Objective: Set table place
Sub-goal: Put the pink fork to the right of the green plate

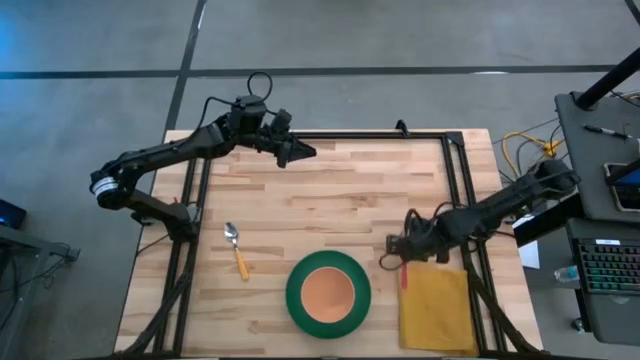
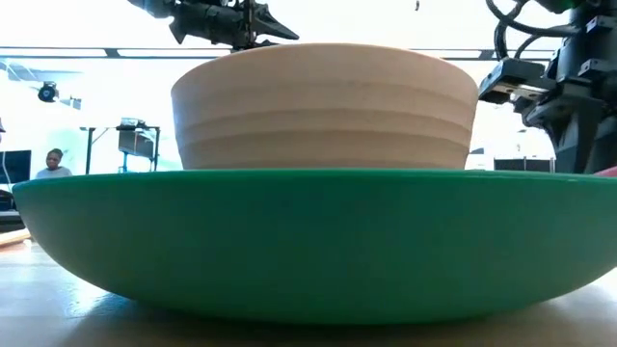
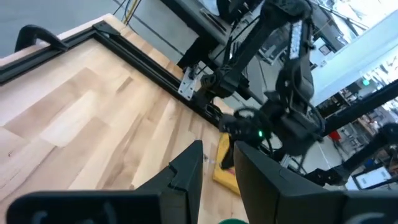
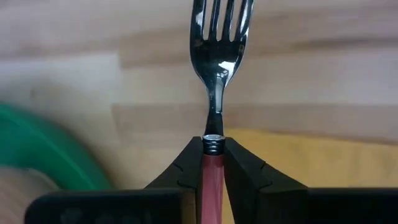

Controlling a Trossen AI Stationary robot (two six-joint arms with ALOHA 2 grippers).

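We see the right gripper (image 4: pixel 213 163) clamped on the fork (image 4: pixel 217 37), its long axis running along the napkin's (image 1: pixel 436 308) plate-side (image 1: pixel 297 303) edge.

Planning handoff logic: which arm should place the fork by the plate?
Right. Its tool is shut on the fork, low beside the plate and napkin. The left tool hovers at the table's far edge.

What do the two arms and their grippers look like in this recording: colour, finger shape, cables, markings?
Both arms are dark, jointed and slim. The left arm has a white band near its base and a black cable looping above its wrist. The left gripper ends in two black, wedge-shaped fingers. The right gripper has matching angular black fingers; a small green light glows on the right arm's wrist.
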